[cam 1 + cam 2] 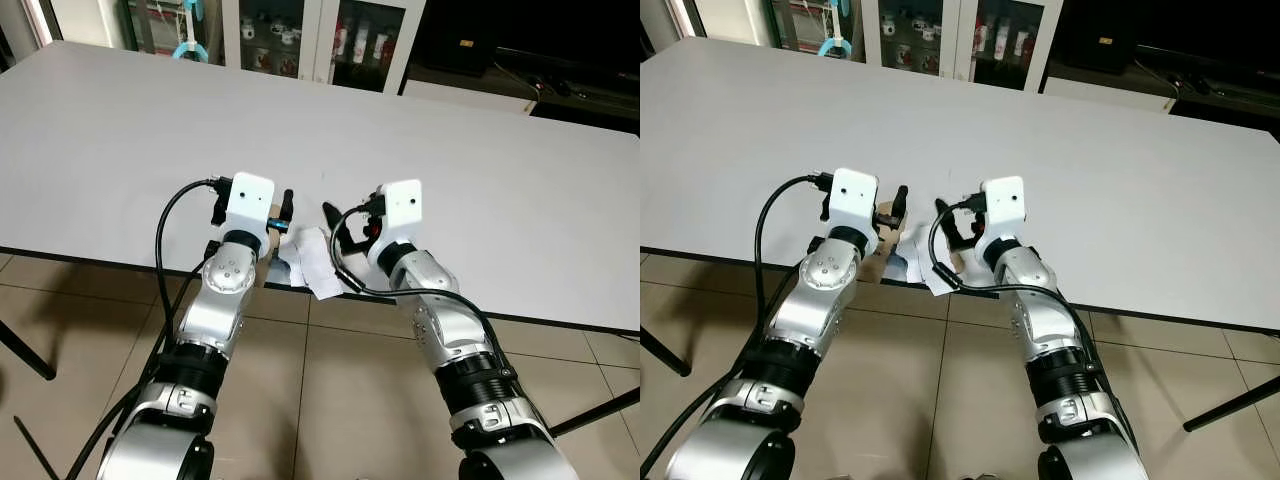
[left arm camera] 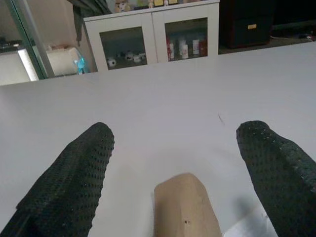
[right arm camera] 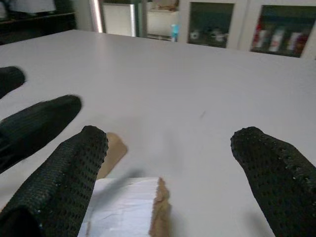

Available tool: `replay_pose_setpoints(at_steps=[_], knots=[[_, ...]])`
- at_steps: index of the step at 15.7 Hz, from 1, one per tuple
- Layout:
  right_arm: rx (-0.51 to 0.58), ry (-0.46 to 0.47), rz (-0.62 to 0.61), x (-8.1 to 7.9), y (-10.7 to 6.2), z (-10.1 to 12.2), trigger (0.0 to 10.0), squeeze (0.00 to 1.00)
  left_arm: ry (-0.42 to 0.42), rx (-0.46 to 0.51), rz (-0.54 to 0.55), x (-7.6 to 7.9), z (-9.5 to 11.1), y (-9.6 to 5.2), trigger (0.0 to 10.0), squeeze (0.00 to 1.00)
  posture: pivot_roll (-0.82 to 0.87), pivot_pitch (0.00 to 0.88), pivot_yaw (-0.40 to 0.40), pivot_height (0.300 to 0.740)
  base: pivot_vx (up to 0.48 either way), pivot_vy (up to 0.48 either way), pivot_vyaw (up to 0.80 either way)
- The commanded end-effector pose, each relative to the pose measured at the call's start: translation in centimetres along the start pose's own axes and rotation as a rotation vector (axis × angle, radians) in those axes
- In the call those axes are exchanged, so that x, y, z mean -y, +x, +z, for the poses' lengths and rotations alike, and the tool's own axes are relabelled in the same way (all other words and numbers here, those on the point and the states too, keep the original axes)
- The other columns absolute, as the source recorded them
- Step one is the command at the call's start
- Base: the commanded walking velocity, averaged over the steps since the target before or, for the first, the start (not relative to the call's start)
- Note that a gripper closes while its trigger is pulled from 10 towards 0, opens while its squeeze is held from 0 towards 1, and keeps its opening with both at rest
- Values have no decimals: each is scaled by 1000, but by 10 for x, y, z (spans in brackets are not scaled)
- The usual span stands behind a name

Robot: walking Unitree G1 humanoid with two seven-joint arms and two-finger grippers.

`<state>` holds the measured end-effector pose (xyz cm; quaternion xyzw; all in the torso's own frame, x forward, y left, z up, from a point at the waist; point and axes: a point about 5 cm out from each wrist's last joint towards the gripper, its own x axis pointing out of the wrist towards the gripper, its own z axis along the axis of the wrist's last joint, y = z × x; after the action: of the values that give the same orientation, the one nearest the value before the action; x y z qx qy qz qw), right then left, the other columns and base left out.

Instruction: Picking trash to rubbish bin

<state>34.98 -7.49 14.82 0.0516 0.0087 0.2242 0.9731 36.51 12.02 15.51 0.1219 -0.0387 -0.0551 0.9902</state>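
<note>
Left wrist view shows the brown cardboard piece [image 2: 185,207] lying on the table below the spread fingers of the left gripper [image 2: 182,168]; the right gripper [image 3: 168,163], fingers also parted, hovers over white paper [image 1: 312,262] at the table [image 1: 480,180] edge.

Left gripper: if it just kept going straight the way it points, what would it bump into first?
Probably nothing soon: the left gripper is open in the air above a tan cardboard piece; ahead is bare white table, then the white glass-door cabinet beyond it.
</note>
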Motion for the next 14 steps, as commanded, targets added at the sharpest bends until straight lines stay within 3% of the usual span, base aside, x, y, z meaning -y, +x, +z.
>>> replay_pose_setpoints(at_steps=[1,2,5,7,12,14], knots=[[-5,-9,65,-2,-4,3,10000,0,6,-3,-15,5,3,3,10000,0,-30,43,-127,740,0,0,0],[-18,-17,138,-5,-9,4,10000,0,7,-8,-14,3,2,3,10000,0,-32,45,-124,740,0,0,0],[-36,-42,199,0,-21,5,10000,0,9,-43,-22,1,-3,3,10000,0,-36,46,-122,740,0,0,0],[-38,-10,278,-1,-30,9,10000,0,7,-72,-41,6,-10,2,10000,0,-42,47,-118,740,0,0,0],[-39,-9,314,-7,-36,12,10000,0,12,-113,-81,15,-18,0,10000,0,-45,46,-111,740,0,0,0],[-41,-7,323,-10,-37,13,10000,0,51,-135,-73,15,-18,1,10000,0,-42,47,-110,740,0,0,0]])
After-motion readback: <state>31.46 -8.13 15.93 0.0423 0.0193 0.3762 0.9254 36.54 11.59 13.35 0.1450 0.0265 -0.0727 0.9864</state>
